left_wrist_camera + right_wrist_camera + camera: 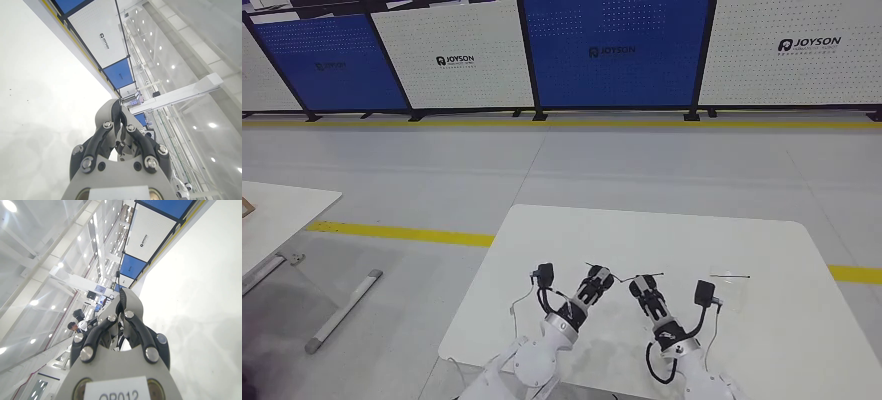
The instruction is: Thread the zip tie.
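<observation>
The right fingers (122, 298) pinch the thin black zip tie (118, 275), and it sticks out past their tips. The left fingers (116, 113) are pressed together and seem to pinch the zip tie too. Both sit close together over the white tabletop (742, 340), with bare room around them. Another black tie (729, 276) lies well off to the right.

The left pincer (119, 108) and right pincer (122, 296) share one build: pale grey shells, ribbed black pads (115, 113), and black linkage bars pinned with round silver screws (107, 124). A white label (116, 387) marks the right wrist housing. Black cables (540, 298) loop beside the white arms (542, 355).
</observation>
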### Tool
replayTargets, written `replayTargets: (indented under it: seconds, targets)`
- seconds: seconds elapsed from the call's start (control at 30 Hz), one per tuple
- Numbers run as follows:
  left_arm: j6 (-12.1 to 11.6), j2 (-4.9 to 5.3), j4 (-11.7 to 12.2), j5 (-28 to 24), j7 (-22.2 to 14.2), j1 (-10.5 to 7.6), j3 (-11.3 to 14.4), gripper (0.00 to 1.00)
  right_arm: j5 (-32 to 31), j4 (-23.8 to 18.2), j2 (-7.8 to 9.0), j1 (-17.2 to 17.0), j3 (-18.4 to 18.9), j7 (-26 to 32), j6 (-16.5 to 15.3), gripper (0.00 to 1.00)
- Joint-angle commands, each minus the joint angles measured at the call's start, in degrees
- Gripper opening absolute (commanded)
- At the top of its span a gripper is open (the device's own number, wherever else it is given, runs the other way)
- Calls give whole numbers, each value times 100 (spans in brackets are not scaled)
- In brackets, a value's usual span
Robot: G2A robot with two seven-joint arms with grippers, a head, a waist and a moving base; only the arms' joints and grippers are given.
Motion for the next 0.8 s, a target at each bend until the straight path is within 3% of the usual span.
replayTargets:
  seconds: [0.0,0.13,0.53,0.77]
  targets:
    - [-10,3,-9,-7,-40,11,-21,0,-11,2,-5,5,-1,4,24,0]
    - [-13,1,-25,22,-52,32,-37,0,-35,-7,-13,8,0,9,58,0]
    - [42,-13,-44,97,-82,50,-48,16,-111,-44,-36,-5,11,-5,107,0]
    - [69,-18,-23,204,-124,62,-26,19,-123,-44,-49,-17,21,-15,99,0]
